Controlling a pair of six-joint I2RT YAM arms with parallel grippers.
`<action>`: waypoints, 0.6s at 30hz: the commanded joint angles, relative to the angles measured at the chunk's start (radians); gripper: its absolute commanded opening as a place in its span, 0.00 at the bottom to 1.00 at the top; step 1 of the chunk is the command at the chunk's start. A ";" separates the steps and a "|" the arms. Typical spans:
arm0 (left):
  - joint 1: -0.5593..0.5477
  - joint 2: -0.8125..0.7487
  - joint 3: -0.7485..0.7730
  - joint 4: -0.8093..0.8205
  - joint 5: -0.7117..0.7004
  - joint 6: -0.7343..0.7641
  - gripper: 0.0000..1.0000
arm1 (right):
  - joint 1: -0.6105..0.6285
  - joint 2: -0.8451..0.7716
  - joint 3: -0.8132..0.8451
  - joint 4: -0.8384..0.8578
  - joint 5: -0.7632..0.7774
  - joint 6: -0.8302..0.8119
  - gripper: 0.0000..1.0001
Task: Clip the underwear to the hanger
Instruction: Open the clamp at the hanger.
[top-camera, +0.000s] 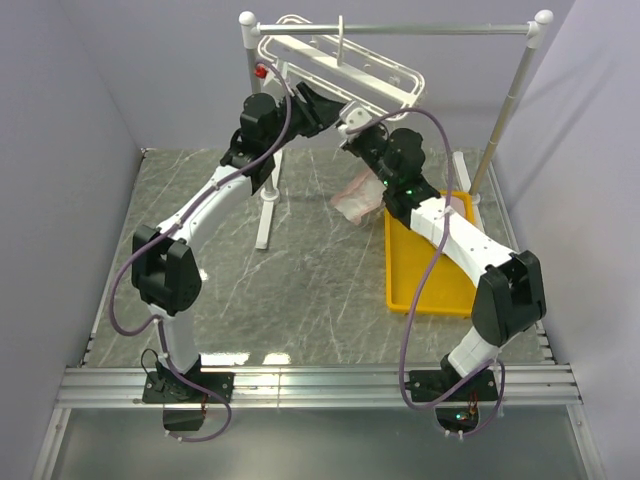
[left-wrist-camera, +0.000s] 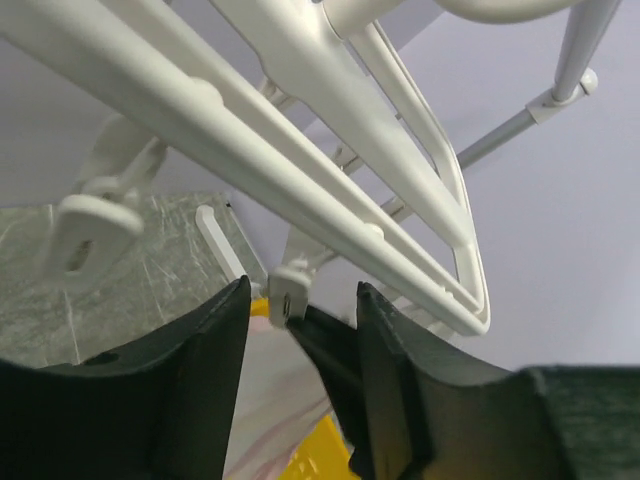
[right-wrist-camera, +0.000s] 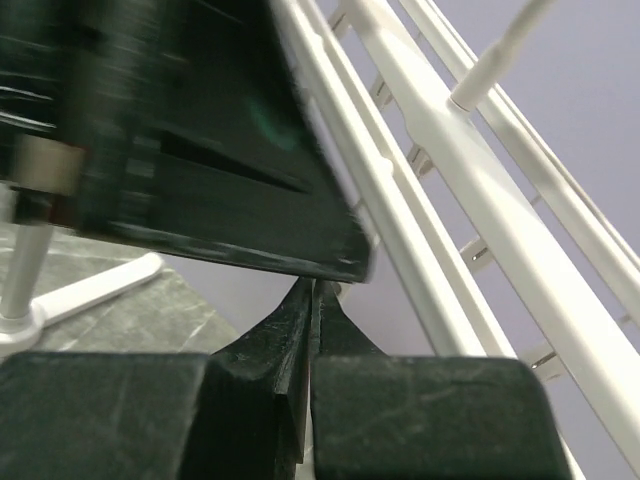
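Left gripper (left-wrist-camera: 302, 292) stands open under the hanger (top-camera: 340, 60), its 2 fingers (left-wrist-camera: 200, 380) flanking 1 dangling clip (left-wrist-camera: 285, 300). Right gripper (right-wrist-camera: 313, 295) is closed tight, with nothing visible between its fingers (right-wrist-camera: 270, 350). The underwear (top-camera: 356, 196) shows pale pink below the right arm (top-camera: 450, 225), beside the yellow tray (top-camera: 430, 290) — seemingly hanging, its support hidden.

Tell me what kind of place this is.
Likely a robot lab cell staged for laundry: plain partition walls, arms bolted to an aluminium rail, a clip hanger on a drying stand.
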 joint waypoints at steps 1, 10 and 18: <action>0.025 -0.091 -0.027 0.069 0.058 0.019 0.53 | -0.042 -0.061 0.063 -0.071 -0.074 0.136 0.00; 0.065 -0.143 -0.162 0.278 0.202 0.050 0.64 | -0.144 -0.053 0.144 -0.160 -0.249 0.377 0.00; 0.056 -0.072 -0.100 0.344 0.259 0.004 0.64 | -0.162 -0.057 0.144 -0.157 -0.337 0.458 0.00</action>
